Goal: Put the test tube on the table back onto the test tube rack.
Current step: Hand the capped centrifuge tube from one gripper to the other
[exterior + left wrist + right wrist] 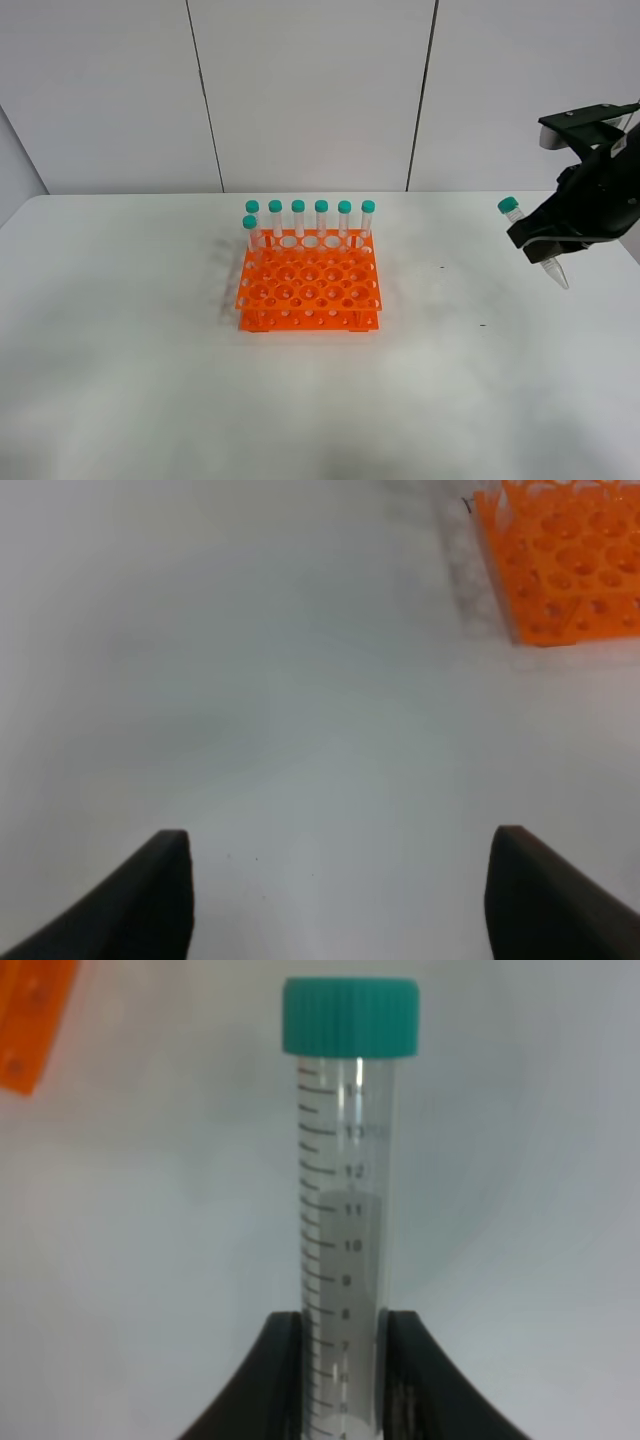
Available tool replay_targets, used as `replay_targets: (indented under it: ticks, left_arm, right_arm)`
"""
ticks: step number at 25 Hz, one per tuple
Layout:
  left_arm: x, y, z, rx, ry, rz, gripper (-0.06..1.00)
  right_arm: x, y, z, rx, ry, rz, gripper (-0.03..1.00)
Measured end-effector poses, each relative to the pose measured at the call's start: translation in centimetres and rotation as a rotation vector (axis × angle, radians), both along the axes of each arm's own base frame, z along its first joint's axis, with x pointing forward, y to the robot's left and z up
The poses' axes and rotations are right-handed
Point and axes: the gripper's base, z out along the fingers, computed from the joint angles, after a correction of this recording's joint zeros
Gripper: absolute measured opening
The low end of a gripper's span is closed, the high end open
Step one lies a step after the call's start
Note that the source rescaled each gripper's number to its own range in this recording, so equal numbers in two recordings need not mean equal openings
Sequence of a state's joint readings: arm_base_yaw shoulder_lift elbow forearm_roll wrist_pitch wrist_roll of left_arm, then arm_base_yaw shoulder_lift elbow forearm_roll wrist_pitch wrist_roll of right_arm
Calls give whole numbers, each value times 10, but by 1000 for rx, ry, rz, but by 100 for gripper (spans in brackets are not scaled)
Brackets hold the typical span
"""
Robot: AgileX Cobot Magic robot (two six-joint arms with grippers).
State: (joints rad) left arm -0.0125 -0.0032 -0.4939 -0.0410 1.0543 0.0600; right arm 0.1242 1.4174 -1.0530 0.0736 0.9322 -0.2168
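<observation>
White table [150,400]: R claw [342,1345] grips tilted test tube [345,1160]; L claw [340,890] open.

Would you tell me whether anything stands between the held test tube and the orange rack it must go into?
Nothing visible does. The right gripper holds the test tube to the right of the rack, with only bare table between. The other tubes stand along the rack's far edge; the nearer holes are free.

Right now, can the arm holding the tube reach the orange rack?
Probably yes. The right gripper holds the test tube above the table; nothing stands between it and the rack, whose front holes are free.
</observation>
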Motion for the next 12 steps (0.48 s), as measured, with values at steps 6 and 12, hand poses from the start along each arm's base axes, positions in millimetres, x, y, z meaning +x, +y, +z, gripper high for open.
replay_targets:
  ticks: [6, 12]
  left_arm:
    - [0, 0, 0, 0, 0, 0, 100]
    - [0, 0, 0, 0, 0, 0, 100]
  right_arm:
    - [-7, 10, -2, 74, -123, 156, 3]
    - [-6, 44, 8, 213, -269, 405, 3]
